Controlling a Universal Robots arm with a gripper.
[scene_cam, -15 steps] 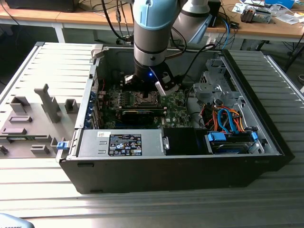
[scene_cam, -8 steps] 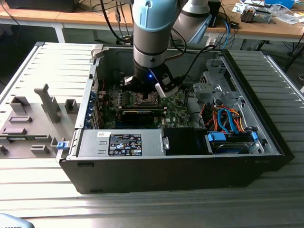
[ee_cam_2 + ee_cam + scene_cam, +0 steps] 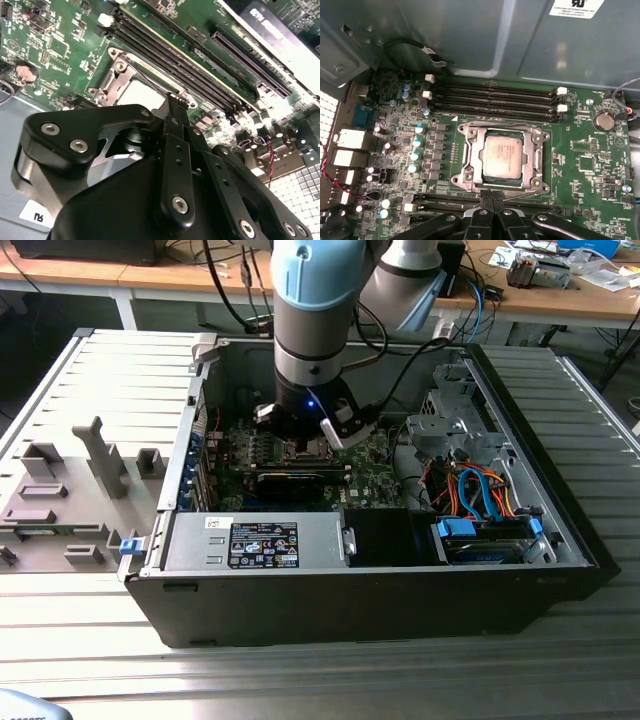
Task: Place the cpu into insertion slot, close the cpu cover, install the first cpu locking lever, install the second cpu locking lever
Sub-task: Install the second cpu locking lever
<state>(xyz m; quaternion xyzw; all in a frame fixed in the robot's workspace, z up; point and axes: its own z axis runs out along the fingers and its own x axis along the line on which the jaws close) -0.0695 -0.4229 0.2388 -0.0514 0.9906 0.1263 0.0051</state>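
The cpu [image 3: 502,156] lies flat in the insertion slot [image 3: 462,131] on the green motherboard, its silver-grey top showing through the square opening of the cpu cover [image 3: 471,162]. The cover is down over it. A thin wire locking lever [image 3: 495,124] runs along the socket's side by the memory slots, and another [image 3: 521,194] runs along the side nearest my fingers. My gripper [image 3: 492,196] hovers at that edge of the socket, shut, with nothing seen between the fingers. In the second wrist view the gripper [image 3: 172,102] tip sits right beside the cpu [image 3: 140,92]. In the exterior view the gripper [image 3: 305,445] is low inside the case.
Black memory slots [image 3: 495,102] lie just beyond the socket, long card slots [image 3: 250,57] on the other side. The open computer case [image 3: 560,540] walls me in, with a power supply [image 3: 262,543] and blue cables [image 3: 480,495] nearby. Grey fixtures [image 3: 100,455] stand outside on the exterior view's left.
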